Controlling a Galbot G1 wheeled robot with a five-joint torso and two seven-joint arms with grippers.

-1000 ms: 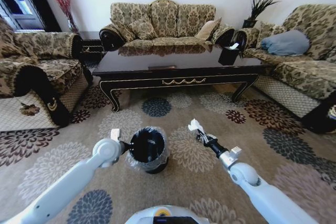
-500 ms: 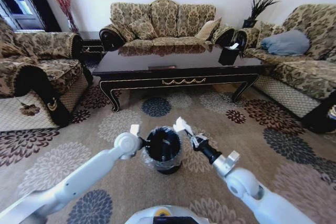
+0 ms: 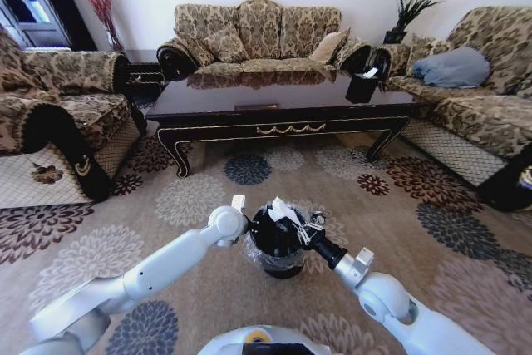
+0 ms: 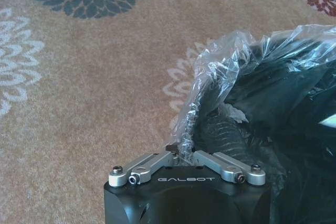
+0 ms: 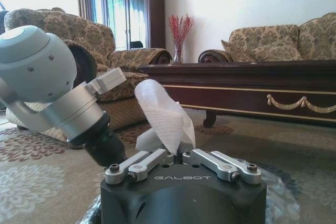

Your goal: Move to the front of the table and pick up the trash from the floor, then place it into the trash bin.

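Right gripper point(image 5: 180, 157) pinched tight on the trash point(image 5: 164, 115), a crumpled white paper wad sticking up from between the closed fingers. In the head view the right gripper point(image 3: 301, 229) sits directly over the open mouth of the trash bin point(image 3: 270, 247), with the wad point(image 3: 283, 210) at the gripper's tip, above the bin's black interior, not touching the rim as far as I can tell.

Left gripper point(image 4: 181, 156) closed on the clear plastic liner point(image 4: 210, 82) at the bin's edge; crinkled film bunches up between its fingers, black trash bin point(image 4: 283, 124) wall just beyond the tips. In the head view the left gripper point(image 3: 249, 226) is at the bin's rim, opposite the right gripper, the bin between the two.

Bin stands on the floral carpet point(image 3: 191, 197), close in front of the robot. The table point(image 3: 283, 106), long, dark and glossy, is farther ahead past both grippers, well apart from the bin; in the right wrist view the table point(image 5: 252, 85) shows behind the wad with gold trim on its apron. Sofas point(image 3: 258, 35) around the table.
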